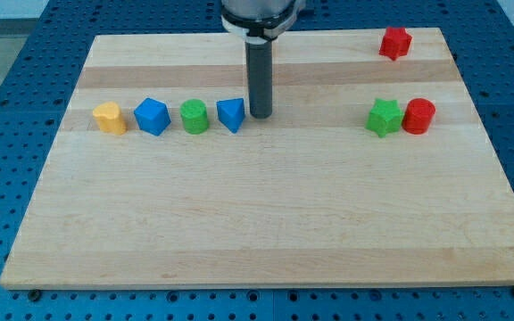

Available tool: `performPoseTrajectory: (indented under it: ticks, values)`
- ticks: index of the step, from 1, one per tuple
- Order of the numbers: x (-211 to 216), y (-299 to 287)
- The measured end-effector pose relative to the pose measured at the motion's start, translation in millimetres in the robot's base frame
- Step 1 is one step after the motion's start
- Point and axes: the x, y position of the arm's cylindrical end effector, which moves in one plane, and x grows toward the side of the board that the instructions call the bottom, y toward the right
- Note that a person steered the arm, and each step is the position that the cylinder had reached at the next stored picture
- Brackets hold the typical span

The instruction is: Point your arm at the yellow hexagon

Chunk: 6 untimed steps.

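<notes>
My tip is resting on the wooden board just right of a row of 4 blocks.

Nearest the view's bottom, that row is running from the view's left: yellow block, its shape unclear, sitting farthest from my tip; blue block; green cylinder; blue triangular block, just beside my tip. The rod is a bare pusher, gripping nothing. Well right, a green star is touching a red cylinder. Farthest, a red star is sitting near the top right corner.

I am seeing the yellow hexagon sitting flat on the surface, far out at the left end of a row of blocks, its short yellow body lying apart from its neighbour.
</notes>
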Motion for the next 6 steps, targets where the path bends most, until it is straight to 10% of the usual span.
performPoseTrajectory:
  ticks: [6]
  values:
    - [-162.5,-95.1]
